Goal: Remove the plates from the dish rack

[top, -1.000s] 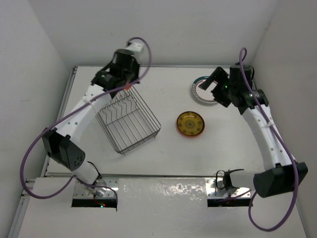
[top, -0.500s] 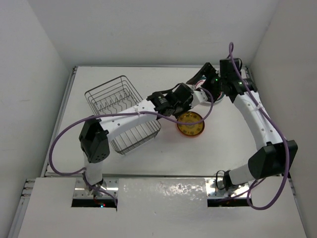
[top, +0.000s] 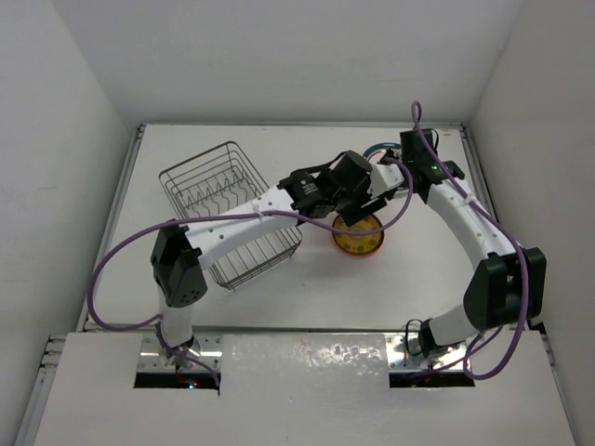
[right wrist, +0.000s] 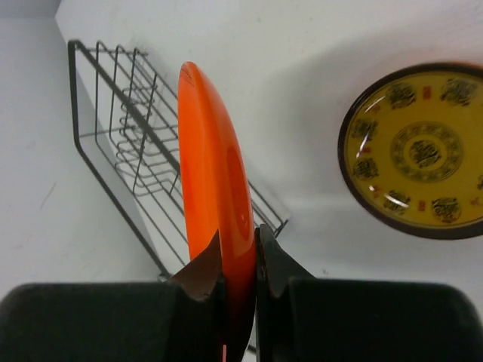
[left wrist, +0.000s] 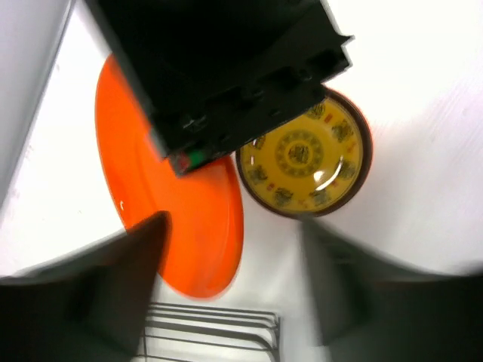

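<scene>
A plain orange plate (right wrist: 215,173) stands on edge above the table, and my right gripper (right wrist: 240,249) is shut on its rim. In the left wrist view the same orange plate (left wrist: 181,226) hangs under the right gripper's black body. My left gripper (left wrist: 235,249) is open, its blurred fingers (left wrist: 121,279) spread wide of the plate without touching it. From above, both grippers meet at mid table: left gripper (top: 364,190), right gripper (top: 386,181). The orange plate is hidden between them there. The dark wire dish rack (top: 223,186) stands to their left and shows no plates.
A yellow-patterned plate with a dark red rim (top: 358,239) lies flat on the table just below the grippers. A sliver of a teal-rimmed white plate (top: 376,151) shows behind them. White walls close in the table's left, back and right.
The left arm swung from the rack's far end to mid table with the orange plate. The right gripper came over from the white plate and shut on it. The left gripper opened.
</scene>
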`<state>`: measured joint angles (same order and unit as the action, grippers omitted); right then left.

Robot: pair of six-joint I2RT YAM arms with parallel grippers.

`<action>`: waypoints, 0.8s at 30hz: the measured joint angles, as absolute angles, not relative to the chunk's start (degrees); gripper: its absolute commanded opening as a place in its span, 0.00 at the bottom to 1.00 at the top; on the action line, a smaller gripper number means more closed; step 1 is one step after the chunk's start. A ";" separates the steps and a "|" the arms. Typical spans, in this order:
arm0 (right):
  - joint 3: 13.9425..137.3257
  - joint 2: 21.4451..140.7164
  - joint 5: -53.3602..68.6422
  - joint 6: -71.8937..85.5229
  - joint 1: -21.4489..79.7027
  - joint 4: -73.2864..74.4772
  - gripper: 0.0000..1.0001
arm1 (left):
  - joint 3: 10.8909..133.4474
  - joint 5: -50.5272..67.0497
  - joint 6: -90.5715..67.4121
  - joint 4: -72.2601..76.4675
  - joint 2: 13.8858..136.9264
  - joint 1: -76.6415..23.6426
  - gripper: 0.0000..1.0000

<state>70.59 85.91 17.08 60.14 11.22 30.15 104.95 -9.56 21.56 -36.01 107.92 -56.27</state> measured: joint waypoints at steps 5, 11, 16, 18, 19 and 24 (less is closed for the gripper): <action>65.34 84.44 14.76 59.48 7.27 26.70 0.00 | 98.10 -13.54 17.76 -31.62 104.81 -56.21 1.00; 57.63 83.72 12.62 52.99 2.74 21.96 0.00 | 82.32 -13.54 8.29 -28.29 90.24 -52.60 1.00; 51.57 83.57 12.73 45.45 3.09 18.02 0.03 | 76.95 -11.05 -1.43 -25.87 77.01 -42.06 1.00; 49.41 83.57 12.58 42.59 3.16 17.98 0.11 | 76.93 -11.03 -4.01 -25.89 73.76 -38.09 1.00; 48.51 83.57 12.60 41.43 3.14 17.98 0.23 | 77.08 -11.35 -5.02 -26.20 72.60 -36.82 1.00; 47.72 83.79 13.23 35.92 4.54 18.85 0.45 | 82.39 -13.82 -9.52 -33.28 73.08 -34.89 1.00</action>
